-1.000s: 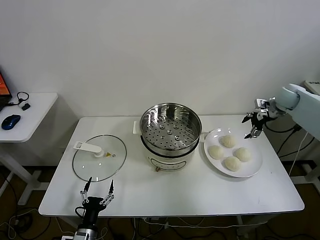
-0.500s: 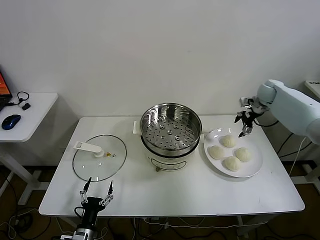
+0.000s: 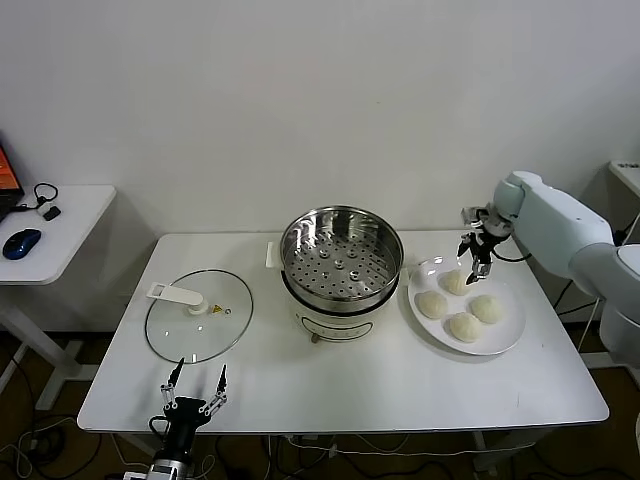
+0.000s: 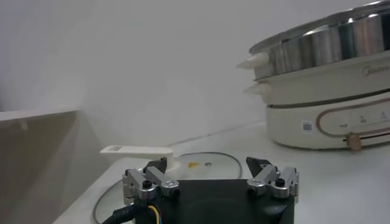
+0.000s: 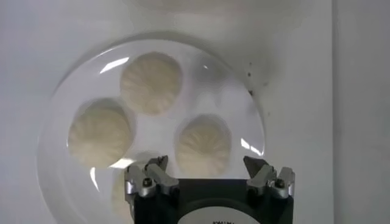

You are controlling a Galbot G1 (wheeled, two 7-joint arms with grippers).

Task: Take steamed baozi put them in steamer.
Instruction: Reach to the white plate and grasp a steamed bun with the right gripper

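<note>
A lab or office: bare white wall, side desk (image 3: 60,225) with computer mouse (image 3: 21,242).

Steamer (image 3: 341,256) open-topped, unobstructed above; bare table (image 3: 400,385) between steamer and plate (image 3: 505,338).

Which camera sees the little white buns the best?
The right wrist view: it looks straight down on the buns on their white plate, showing pleats, though the end effector hides part of one. The head view shows all four buns, smaller. The left wrist view shows none.
</note>
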